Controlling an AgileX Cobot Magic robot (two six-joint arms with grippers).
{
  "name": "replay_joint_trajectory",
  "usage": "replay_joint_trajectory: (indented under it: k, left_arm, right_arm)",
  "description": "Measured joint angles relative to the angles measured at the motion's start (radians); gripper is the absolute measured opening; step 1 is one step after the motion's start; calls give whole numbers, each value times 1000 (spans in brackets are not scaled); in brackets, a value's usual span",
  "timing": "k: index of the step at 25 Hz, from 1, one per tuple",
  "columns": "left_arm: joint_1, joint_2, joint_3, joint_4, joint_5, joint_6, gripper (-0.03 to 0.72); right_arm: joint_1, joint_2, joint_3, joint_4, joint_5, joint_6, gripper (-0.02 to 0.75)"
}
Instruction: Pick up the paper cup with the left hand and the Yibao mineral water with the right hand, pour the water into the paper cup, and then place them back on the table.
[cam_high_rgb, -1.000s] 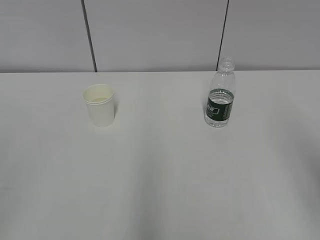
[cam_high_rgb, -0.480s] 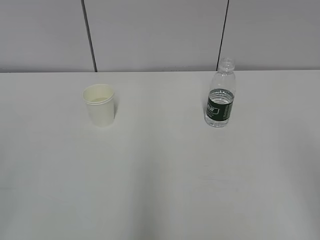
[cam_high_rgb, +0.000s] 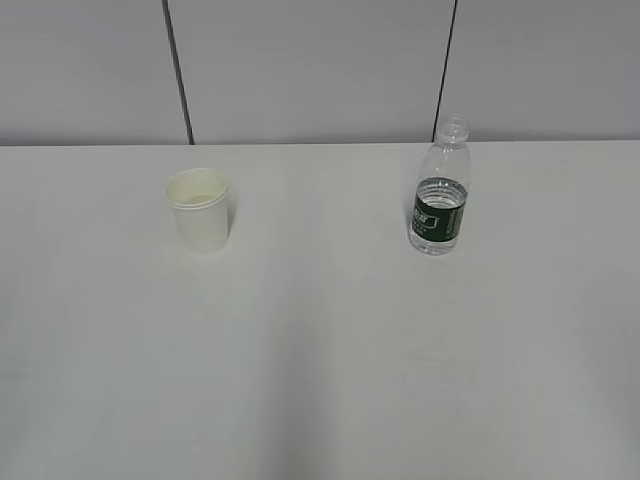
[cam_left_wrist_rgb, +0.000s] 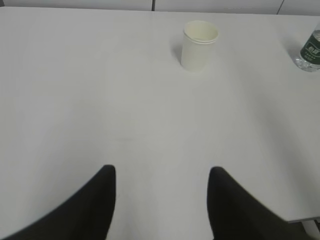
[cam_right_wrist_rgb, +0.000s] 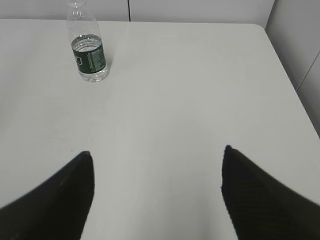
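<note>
The white paper cup (cam_high_rgb: 200, 210) stands upright on the left of the white table (cam_high_rgb: 320, 350); the left wrist view has the cup (cam_left_wrist_rgb: 199, 45) far ahead. The capless Yibao mineral water (cam_high_rgb: 440, 190), clear with a dark green label, stands upright on the right, and the right wrist view catches this bottle (cam_right_wrist_rgb: 89, 50) at upper left. My left gripper (cam_left_wrist_rgb: 162, 172) is open over bare table, well short of the cup. Wide open too, my right gripper (cam_right_wrist_rgb: 157, 152) holds nothing and sits far from the bottle. Neither arm appears in the exterior view.
A grey panelled wall (cam_high_rgb: 320, 70) runs behind the table's far edge. The table's right edge and rounded corner (cam_right_wrist_rgb: 260, 27) show in the right wrist view. The bottle (cam_left_wrist_rgb: 311, 50) also sits at the right border of the left wrist view.
</note>
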Motion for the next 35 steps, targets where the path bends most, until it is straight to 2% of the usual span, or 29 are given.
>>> replay_joint_trajectory:
  k: [9, 13, 16, 35]
  left_arm:
    - [0, 0, 0, -1, -1, 0, 370]
    - [0, 0, 0, -1, -1, 0, 370]
    - [0, 0, 0, -1, -1, 0, 370]
    - [0, 0, 0, -1, -1, 0, 370]
  right_arm:
    - [0, -8, 0, 9, 14, 0, 585]
    - [0, -8, 25, 89, 67, 4, 585]
    - [0, -8, 32, 99, 81, 4, 585]
    - [0, -8, 32, 52, 88, 4, 585]
